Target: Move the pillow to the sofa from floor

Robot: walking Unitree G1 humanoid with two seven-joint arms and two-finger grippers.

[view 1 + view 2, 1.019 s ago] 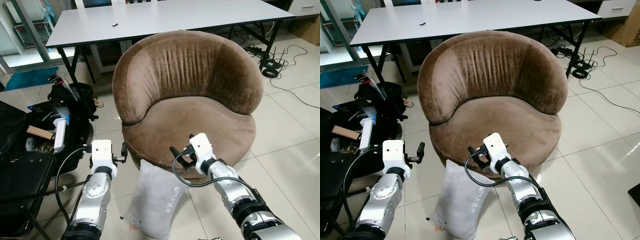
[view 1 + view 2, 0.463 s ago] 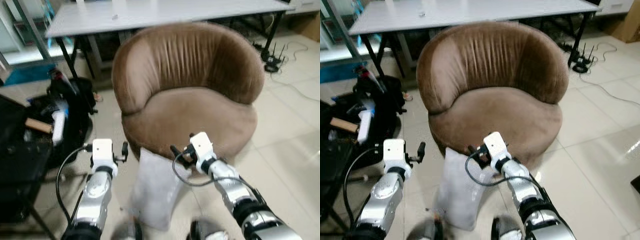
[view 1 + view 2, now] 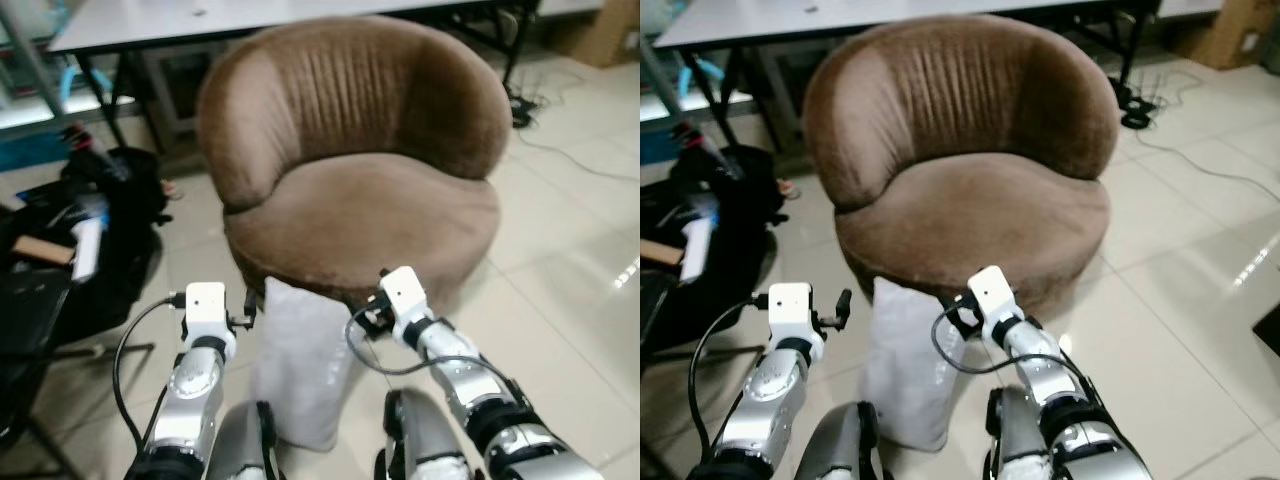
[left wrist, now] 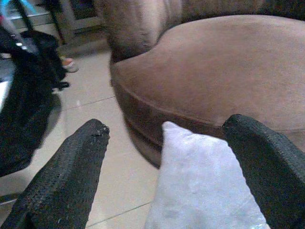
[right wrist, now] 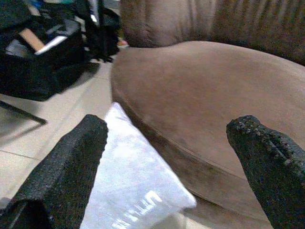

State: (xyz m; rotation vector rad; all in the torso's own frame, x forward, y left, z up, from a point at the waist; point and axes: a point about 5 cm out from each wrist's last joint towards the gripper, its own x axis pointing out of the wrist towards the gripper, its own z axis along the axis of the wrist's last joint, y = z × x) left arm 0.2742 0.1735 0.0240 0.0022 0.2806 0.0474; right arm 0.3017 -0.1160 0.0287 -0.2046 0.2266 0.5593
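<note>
While the pillow (image 3: 302, 365) is standing upright on the floor (image 3: 560, 300) at lower centre of the frame, leaning against the front of the brown sofa (image 3: 350, 170), both arms are reaching toward it. The left gripper (image 4: 167, 176) is spreading its fingers (image 4: 66, 176) wide short of the pillow's top corner, holding nothing. The right gripper (image 5: 171, 176) is also gaping wide and empty, with the pillow sitting beside one finger.
</note>
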